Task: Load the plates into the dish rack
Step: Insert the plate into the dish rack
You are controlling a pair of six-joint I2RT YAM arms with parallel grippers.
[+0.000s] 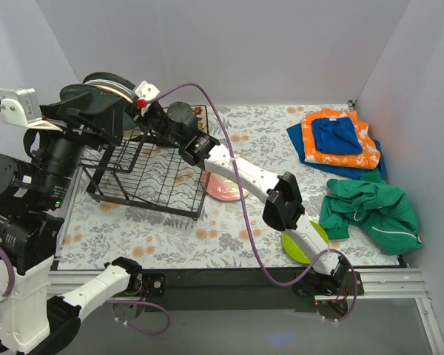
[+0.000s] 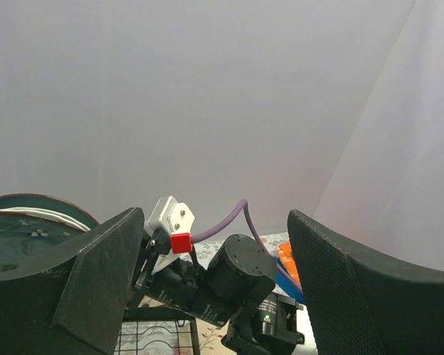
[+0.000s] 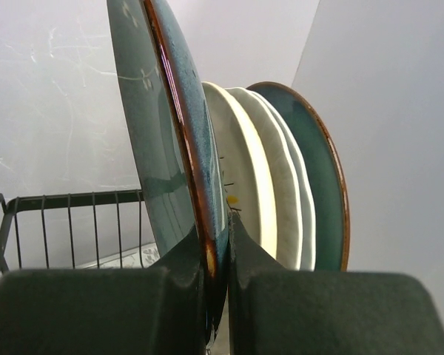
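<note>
The black wire dish rack stands at the back left. Several plates stand on edge at its far end. My right gripper is shut on the rim of a dark blue-grey plate, held upright over the rack. Behind it stand a cream plate, a white plate and another dark plate. A pink-cream plate lies flat on the table right of the rack. A lime green plate lies under my right arm. My left gripper is open and empty, beside the racked plates.
Folded blue and orange cloths lie at the back right, and a green garment lies in front of them. The right arm and its purple cable cross the table. Walls close in behind and at the right.
</note>
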